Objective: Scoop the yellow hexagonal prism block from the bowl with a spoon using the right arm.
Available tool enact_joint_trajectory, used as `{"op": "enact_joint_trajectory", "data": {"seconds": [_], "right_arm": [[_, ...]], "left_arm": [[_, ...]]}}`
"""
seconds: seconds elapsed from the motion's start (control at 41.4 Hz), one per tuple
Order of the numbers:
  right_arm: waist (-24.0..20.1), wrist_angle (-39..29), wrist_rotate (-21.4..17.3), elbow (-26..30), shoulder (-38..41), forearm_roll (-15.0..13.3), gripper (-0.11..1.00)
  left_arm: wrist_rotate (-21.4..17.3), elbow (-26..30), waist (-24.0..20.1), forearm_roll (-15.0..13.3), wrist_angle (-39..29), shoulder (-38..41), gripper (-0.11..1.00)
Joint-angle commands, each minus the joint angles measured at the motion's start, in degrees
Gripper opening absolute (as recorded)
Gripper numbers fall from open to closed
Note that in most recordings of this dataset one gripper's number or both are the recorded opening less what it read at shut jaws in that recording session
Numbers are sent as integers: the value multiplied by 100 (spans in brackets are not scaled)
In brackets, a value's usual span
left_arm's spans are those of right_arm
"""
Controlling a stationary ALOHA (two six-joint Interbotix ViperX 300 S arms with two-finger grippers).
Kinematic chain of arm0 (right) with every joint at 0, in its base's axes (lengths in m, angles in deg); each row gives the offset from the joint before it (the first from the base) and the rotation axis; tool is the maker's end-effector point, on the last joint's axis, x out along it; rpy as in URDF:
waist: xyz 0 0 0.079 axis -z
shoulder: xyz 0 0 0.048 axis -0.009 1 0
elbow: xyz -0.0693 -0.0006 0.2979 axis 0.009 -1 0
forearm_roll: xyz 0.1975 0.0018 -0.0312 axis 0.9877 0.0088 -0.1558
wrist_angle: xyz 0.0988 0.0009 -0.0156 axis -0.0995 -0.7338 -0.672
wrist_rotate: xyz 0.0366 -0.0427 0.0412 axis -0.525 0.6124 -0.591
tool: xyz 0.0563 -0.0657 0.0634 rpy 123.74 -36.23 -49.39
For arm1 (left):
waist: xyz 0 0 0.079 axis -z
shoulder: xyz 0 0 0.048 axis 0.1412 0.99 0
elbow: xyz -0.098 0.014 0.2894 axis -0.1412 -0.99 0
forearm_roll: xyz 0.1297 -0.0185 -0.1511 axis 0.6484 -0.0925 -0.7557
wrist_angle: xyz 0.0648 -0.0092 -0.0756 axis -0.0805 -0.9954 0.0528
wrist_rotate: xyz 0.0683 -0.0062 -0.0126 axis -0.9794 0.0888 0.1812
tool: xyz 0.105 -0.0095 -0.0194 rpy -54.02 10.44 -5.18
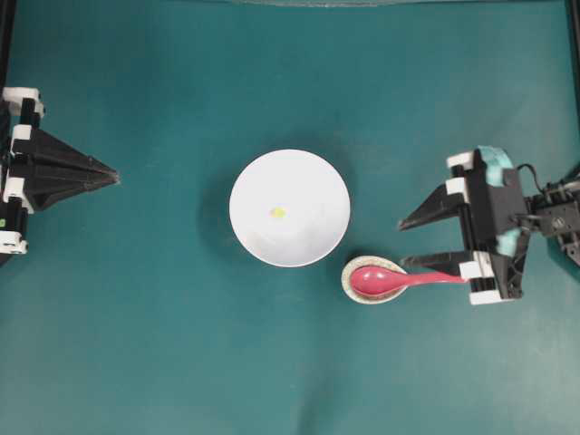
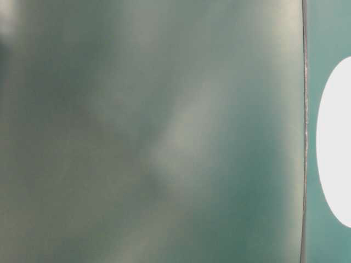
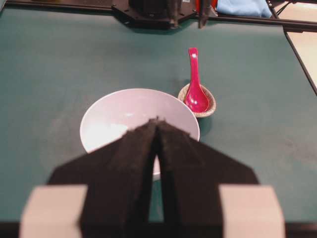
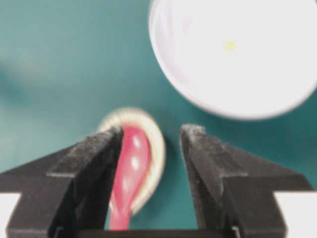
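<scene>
The white bowl (image 1: 313, 181) stands mid-table with the tiny yellow hexagonal prism block (image 1: 278, 213) lying inside it. The pink-red spoon (image 1: 390, 279) rests with its scoop in a small speckled dish (image 1: 348, 283), handle pointing right. My right gripper (image 1: 403, 243) is open just right of the dish, and its lower finger lies over the handle. In the right wrist view the spoon (image 4: 131, 163) runs between the open jaws of the right gripper (image 4: 151, 130), close against the left finger, and the block (image 4: 229, 45) shows in the bowl (image 4: 257, 84). My left gripper (image 1: 116, 175) is shut at the far left.
From the left wrist view the shut left gripper (image 3: 157, 120) points at the bowl (image 3: 124, 106), with the spoon (image 3: 195, 94) and dish (image 3: 211, 106) beyond. The table-level view is a teal blur with a white shape (image 2: 337, 142) at its right edge.
</scene>
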Motion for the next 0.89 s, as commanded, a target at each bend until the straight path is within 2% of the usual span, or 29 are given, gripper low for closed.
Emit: {"op": "enact_joint_trajectory", "data": {"seconds": [0.0, 0.121, 0.314, 0.58, 0.749, 0.87], "right_arm": [[-18, 826, 18, -88, -35, -114, 54], [-18, 2039, 18, -431, 70, -97, 53], [0, 3322, 18, -914, 308, 88, 53], [0, 4729, 88, -1538, 1072, 853, 53], [-44, 5766, 352, -1793, 1714, 1318, 53], [-229, 6328, 545, -1863, 2180, 1670, 53]], "left_arm": [[9, 97, -9, 18, 70, 26, 1], [9, 97, -9, 18, 70, 26, 1], [9, 97, -9, 18, 141, 26, 1], [9, 97, 0, 18, 211, 26, 1], [9, 97, -9, 18, 229, 26, 1], [9, 97, 0, 18, 237, 26, 1]]}}
